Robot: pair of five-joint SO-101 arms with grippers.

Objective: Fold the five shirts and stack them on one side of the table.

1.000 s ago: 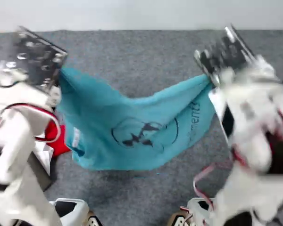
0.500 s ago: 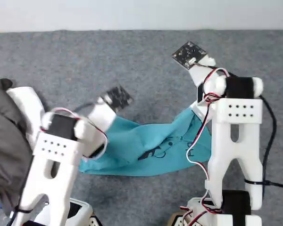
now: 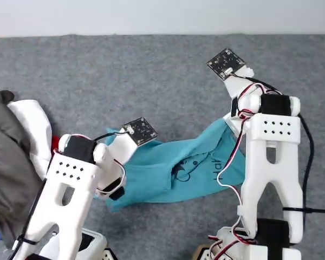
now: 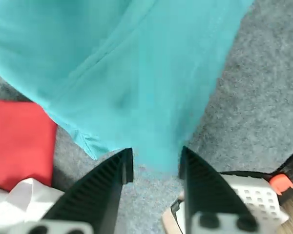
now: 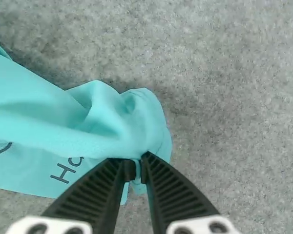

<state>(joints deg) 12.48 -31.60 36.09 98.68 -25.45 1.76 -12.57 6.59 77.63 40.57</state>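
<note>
Mid-fold, I'd say: the teal shirt (image 3: pixel 189 168) lies rumpled on the table (image 3: pixel 151 70) between the arms, right gripper (image 5: pixel 134 168) pinching one corner, left gripper (image 4: pixel 155 155) partly open astride the opposite edge, which it should clamp before pulling flat.

The table (image 3: pixel 151 70) has a grey, felt-like surface. A teal shirt (image 3: pixel 173 173) lies crumpled across its middle. At its left edge sits a heap of clothes: a grey garment (image 3: pixel 8 162), a white garment (image 3: pixel 35 127) and a red garment (image 4: pixel 19 141) touching it
</note>
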